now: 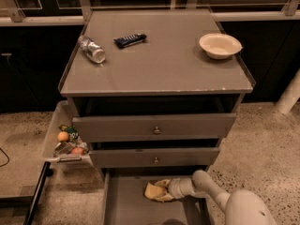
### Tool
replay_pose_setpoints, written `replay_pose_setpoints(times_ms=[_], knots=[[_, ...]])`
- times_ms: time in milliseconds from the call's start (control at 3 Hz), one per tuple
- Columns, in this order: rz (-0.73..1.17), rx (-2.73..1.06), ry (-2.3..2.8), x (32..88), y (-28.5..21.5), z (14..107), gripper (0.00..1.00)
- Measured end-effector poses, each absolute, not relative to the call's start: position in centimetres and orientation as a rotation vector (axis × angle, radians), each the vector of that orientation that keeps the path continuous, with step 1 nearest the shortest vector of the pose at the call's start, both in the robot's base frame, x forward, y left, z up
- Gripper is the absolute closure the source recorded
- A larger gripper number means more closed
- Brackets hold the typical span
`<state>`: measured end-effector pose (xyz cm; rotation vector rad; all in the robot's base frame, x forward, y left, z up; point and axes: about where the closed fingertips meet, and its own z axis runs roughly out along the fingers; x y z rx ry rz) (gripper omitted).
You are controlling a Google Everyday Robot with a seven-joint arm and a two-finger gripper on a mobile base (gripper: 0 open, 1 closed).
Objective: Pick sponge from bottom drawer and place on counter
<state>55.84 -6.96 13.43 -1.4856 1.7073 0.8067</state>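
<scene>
One gripper (162, 190) in bottom drawer (125, 206); at sponge (152, 191)

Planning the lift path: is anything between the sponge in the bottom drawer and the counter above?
Partly. The end effector is at the sponge in the bottom drawer; the middle drawer and top drawer jut out just behind and above them. On the counter, a bottle, dark packet and bowl sit toward the back.

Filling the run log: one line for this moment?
stage: pick | claw: at sponge in bottom drawer | counter: sponge not placed
</scene>
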Motion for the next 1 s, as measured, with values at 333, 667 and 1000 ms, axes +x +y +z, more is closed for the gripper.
replay_pose_setpoints(times_ms=[333,667,1000], knots=[[0.807,-1.486,1.707,55.83,-6.96,13.43,0.76],[0.807,-1.486,1.707,55.83,-6.95,13.43,1.0],[0.807,-1.486,1.707,55.83,-6.94,13.42,0.96]])
